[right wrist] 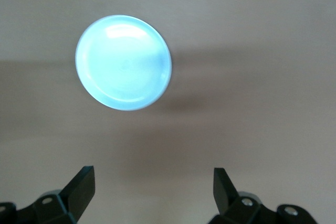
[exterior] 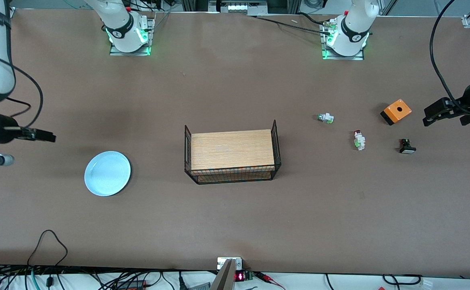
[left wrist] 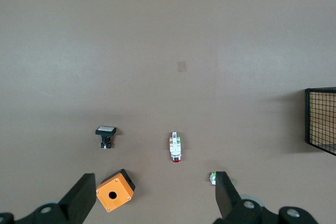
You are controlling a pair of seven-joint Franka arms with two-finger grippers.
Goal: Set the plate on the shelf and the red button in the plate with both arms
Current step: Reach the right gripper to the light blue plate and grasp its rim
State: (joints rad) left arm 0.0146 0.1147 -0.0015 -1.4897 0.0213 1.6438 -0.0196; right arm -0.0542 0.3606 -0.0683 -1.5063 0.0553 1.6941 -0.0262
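Brown tabletop is seen under both arms; nothing is held by either. The right tool is raised over the right arm's end with its fingers spread wide, and the pale-blue plate lies flat just beside it, toward the middle; the wooden-topped wire rack stands well apart from it at the centre. The left tool is raised over the left arm's end, likewise wide open; the orange box lies nearest it, then the black button, then the red button on its side, then the white-green part.
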